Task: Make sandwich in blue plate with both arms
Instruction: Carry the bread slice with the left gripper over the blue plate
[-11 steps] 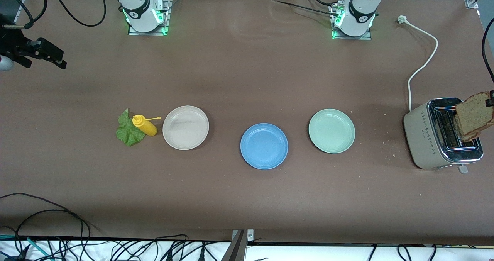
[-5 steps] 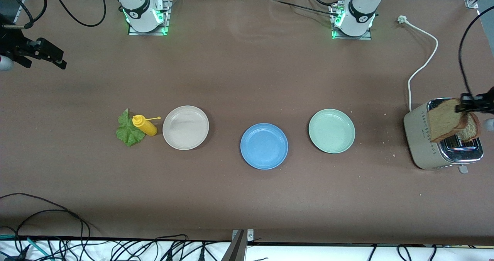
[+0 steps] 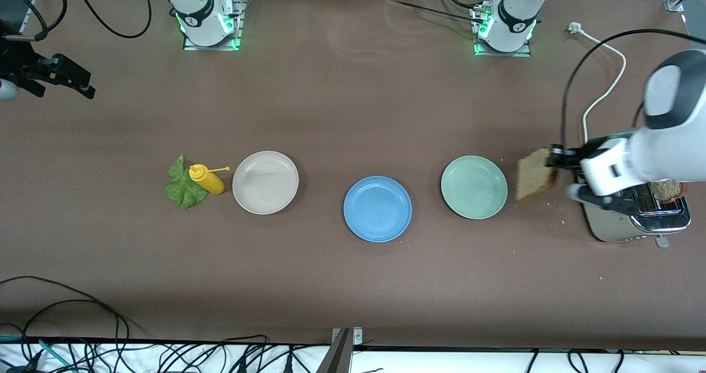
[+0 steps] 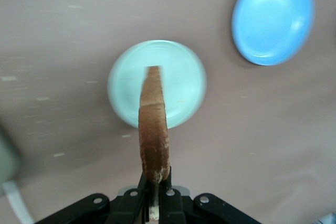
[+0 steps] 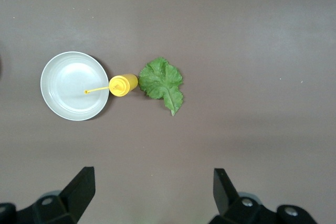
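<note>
My left gripper (image 3: 552,161) is shut on a brown bread slice (image 3: 534,175), held on edge in the air between the toaster (image 3: 618,227) and the mint-green plate (image 3: 474,187). The left wrist view shows the bread slice (image 4: 153,129) pinched in the left gripper (image 4: 156,179), with the mint-green plate (image 4: 181,82) under it and the blue plate (image 4: 273,19) off to one side. The blue plate (image 3: 377,208) is bare. A second slice (image 3: 666,190) sits in the toaster. A lettuce leaf (image 3: 183,185) lies flat at the right arm's end. My right gripper (image 3: 77,83) waits open, high over the lettuce leaf (image 5: 163,81); the right gripper (image 5: 155,179) holds nothing.
A yellow squeeze bottle (image 3: 207,179) lies between the lettuce and a cream-white plate (image 3: 265,182). The toaster's white cord (image 3: 606,80) runs toward the robots' side. Crumbs dot the table near the toaster. Black cables (image 3: 83,307) trail at the table's edge nearest the front camera.
My left gripper has carried the bread slice from above the toaster toward the mint-green plate, and more of the left arm has come into view. The right arm has not moved.
</note>
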You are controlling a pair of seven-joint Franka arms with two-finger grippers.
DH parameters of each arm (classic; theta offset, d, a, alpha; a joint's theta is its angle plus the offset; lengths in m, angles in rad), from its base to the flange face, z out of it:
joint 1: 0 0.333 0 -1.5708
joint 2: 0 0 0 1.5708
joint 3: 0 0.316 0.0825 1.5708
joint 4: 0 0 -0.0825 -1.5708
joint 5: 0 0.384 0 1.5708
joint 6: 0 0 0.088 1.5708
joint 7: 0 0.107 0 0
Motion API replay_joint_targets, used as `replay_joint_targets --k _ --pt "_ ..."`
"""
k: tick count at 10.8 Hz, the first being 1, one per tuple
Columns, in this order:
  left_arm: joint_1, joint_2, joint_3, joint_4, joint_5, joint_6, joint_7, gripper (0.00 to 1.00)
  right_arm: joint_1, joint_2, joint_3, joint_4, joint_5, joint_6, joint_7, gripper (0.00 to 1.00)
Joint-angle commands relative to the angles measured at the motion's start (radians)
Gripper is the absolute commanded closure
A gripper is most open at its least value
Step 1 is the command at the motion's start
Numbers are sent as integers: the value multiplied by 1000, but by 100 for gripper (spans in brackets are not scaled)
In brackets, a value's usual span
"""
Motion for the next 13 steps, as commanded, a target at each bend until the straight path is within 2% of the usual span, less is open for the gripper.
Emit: replay_joint_targets --k 1,4,6,9,13 --pt "-95 84 17 4 -226 -1 -93 100 -2 0 -1 16 12 -17 -3 0" --pt "-201 143 20 4 -330 99 -238 100 -2 0 -3 16 12 -17 -3 0" --pt "-232 222 22 4 -494 207 -260 100 -2 1 -3 16 12 -17 -5 0" --pt "-296 277 28 11 -519 395 -259 100 -2 1 -3 16 12 -17 -5 0" --pt "-338 329 39 21 -562 530 -256 100 -2 1 -4 16 12 -17 -5 0"
